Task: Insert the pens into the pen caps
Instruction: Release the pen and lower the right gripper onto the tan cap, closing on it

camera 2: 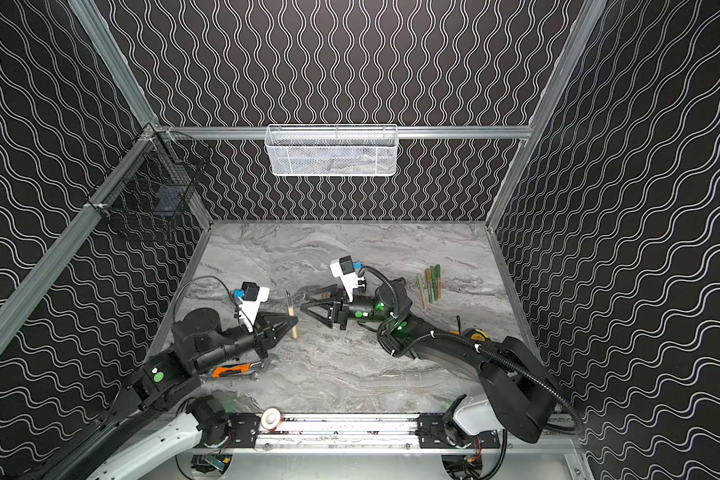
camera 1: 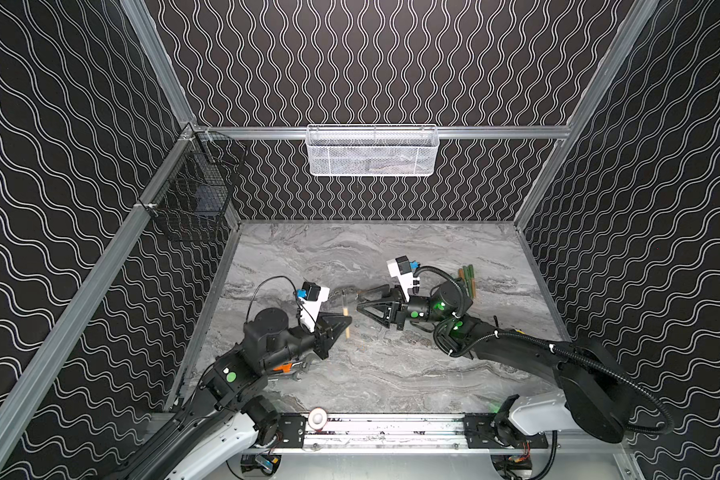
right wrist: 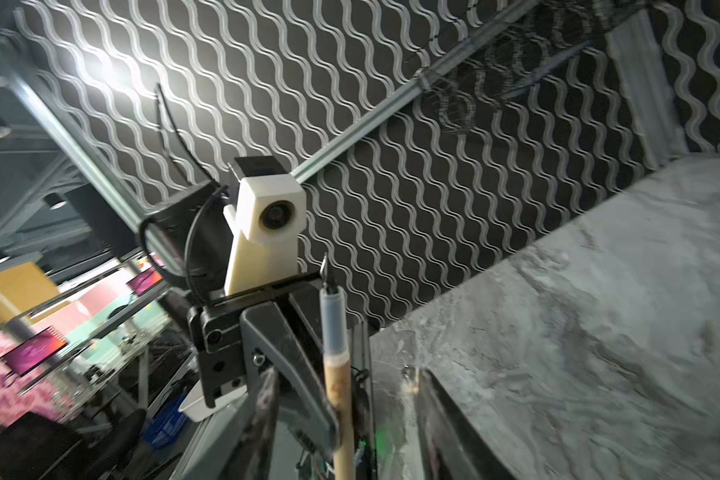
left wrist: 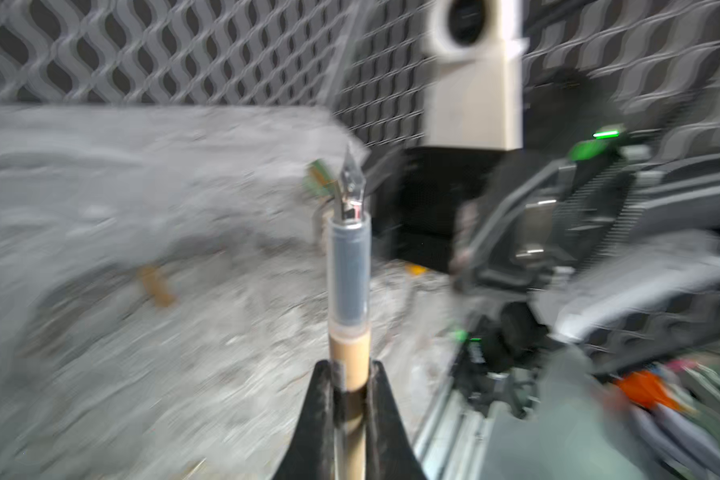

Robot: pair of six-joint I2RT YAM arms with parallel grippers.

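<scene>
Grey marble table (camera 1: 371, 374) walled by black panels with wavy white lines. At left, the left claw (camera 1: 347, 322) is clamped on the lower part of a tan pen (camera 1: 345, 309), held roughly upright, nib up. Just right of it, the right claw (camera 1: 359, 300) has its jaws apart, gripping nothing. Farther right, green and tan pens (camera 1: 468, 280) lie together on the table.

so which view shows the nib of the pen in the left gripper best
The left wrist view: the pen stands close and sharp in the left gripper, nib clear. The right wrist view shows the nib thin and dark; both top views show the pen tiny.
</scene>
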